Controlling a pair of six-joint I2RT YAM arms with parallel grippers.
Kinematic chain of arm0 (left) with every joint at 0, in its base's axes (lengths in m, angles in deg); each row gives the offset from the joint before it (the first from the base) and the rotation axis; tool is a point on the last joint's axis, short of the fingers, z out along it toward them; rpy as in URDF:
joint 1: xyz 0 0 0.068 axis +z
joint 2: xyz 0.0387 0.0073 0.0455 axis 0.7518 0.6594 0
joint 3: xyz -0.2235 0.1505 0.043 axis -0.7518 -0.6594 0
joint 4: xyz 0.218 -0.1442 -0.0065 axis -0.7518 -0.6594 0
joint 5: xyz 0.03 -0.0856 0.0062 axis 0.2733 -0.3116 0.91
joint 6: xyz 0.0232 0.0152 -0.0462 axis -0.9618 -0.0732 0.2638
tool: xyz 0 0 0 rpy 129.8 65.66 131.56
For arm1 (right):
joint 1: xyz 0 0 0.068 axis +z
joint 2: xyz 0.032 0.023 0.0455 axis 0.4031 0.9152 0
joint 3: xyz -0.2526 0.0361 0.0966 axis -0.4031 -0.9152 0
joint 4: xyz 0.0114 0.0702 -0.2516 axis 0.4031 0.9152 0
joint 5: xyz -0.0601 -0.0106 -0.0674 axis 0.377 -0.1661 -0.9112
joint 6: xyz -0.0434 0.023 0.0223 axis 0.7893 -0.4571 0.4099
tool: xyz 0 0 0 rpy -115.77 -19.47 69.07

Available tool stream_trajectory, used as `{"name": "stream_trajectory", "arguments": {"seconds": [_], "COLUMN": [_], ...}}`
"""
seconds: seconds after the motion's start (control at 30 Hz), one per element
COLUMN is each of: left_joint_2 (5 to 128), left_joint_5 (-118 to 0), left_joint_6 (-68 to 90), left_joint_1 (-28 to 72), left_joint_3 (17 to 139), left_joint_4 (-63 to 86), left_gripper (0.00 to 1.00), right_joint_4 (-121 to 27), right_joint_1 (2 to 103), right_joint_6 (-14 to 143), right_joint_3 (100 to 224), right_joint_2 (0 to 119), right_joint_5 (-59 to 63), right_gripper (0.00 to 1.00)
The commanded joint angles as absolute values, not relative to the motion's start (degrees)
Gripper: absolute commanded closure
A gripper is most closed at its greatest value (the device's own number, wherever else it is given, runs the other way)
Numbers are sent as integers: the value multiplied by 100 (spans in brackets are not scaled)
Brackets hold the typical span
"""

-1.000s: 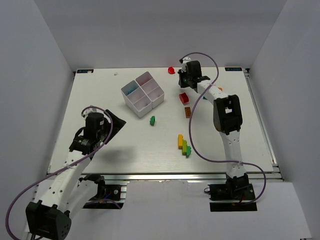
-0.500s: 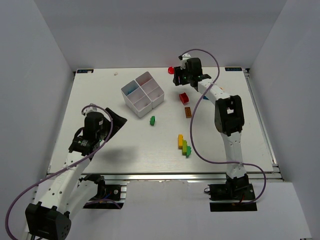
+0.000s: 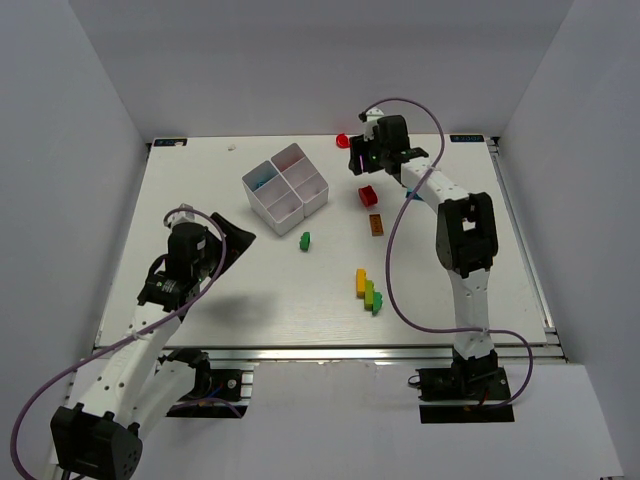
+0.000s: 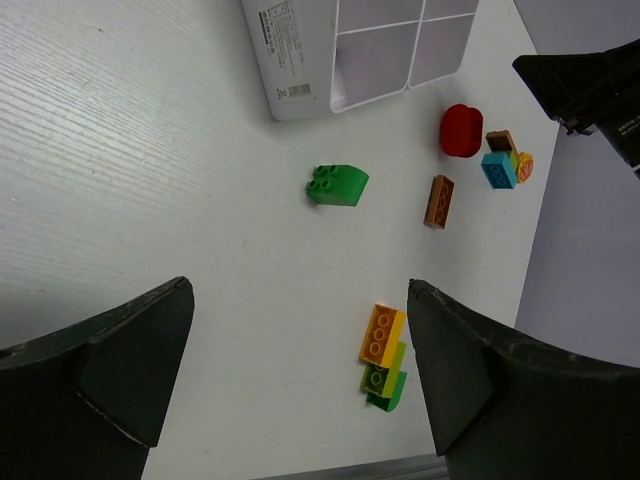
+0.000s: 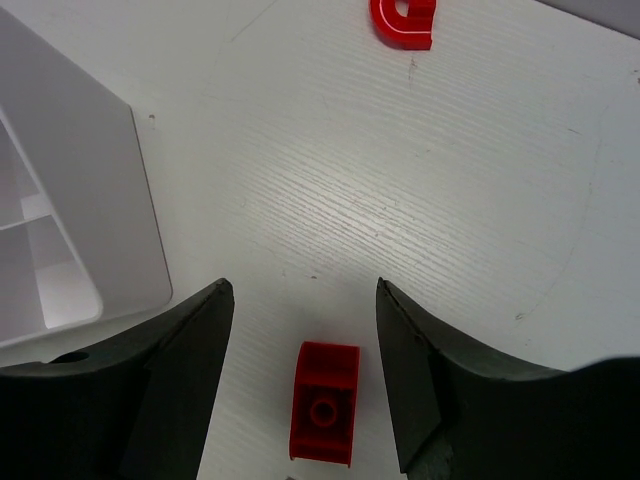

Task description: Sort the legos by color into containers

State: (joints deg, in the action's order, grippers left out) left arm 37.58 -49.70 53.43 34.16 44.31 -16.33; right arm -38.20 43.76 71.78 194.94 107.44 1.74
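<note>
White tabletop [image 3: 480, 240], far side: the right gripper [image 5: 305, 290] hangs with its jaws well apart and nothing between them, and a red brick [image 5: 325, 402] lies on the surface under the gap, toward the wrist end of it. Seen from that wrist, the brick's long axis runs along the fingers' reach and across the line on which they close, so a straight descent would likely bring the fingers onto its two long sides. It is a small glossy red block with one stud showing and one end rounded off.

Just to the gripper's left stands the white six-compartment tray [image 5: 110, 200], apart from the brick. A red arch piece [image 5: 403, 22] lies farther out, beyond the fingertips.

Across the table the left gripper [image 4: 300, 285], also spread wide and empty, hovers near the front left, well apart from the red brick. A green brick [image 4: 337, 185] and a yellow-and-green stack [image 4: 383, 355] are in its view. The right arm is plainly the nearer one.
</note>
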Motion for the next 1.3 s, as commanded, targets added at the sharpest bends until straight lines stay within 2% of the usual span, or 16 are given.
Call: {"name": "stream_trajectory", "arguments": {"seconds": [0.0, 0.2, 0.37, 0.47, 0.67, 0.8, 0.93, 1.03, 1.27], "left_joint_2": [3668, 3563, 3457, 3527, 4212, 4853, 5609, 6031, 6357], "left_joint_5": [-5039, -5039, -5039, -5021, -5265, -5557, -5873, -6014, -6163], "left_joint_6": [5236, 5218, 5227, 5175, 4833, 4639, 4367, 4305, 4366], "left_joint_1": [3433, 3433, 3424, 3424, 3433, 3433, 3442, 3468, 3521], "left_joint_3": [4400, 4444, 4488, 4444, 4488, 4680, 5120, 5392, 5612], "left_joint_4": [-1509, -1561, -1623, -1527, -791, -68, 231, 232, 503], "left_gripper": [4, 3, 3, 3, 3, 3, 3, 3, 3], "right_joint_4": [-3827, -3984, -4740, -5539, -5943, -6866, -6780, -7158, -6868], "right_joint_1": [4372, 4372, 4372, 4372, 4372, 4337, 4354, 4328, 4302], "right_joint_6": [7300, 7459, 7012, 6669, 6501, 6474, 6396, 5597, 3839], "right_joint_3": [19429, 19850, 20018, 20106, 21651, 21521, 22240, 22137, 22523], "right_joint_2": [10396, 10702, 11037, 11344, 12574, 12760, 13287, 13332, 13718], "right_joint_5": [295, 409, 506, 384, 50, 190, 156, -362, -996], "right_gripper": [36, 28, 11, 11, 10, 11, 11, 11, 11]}}
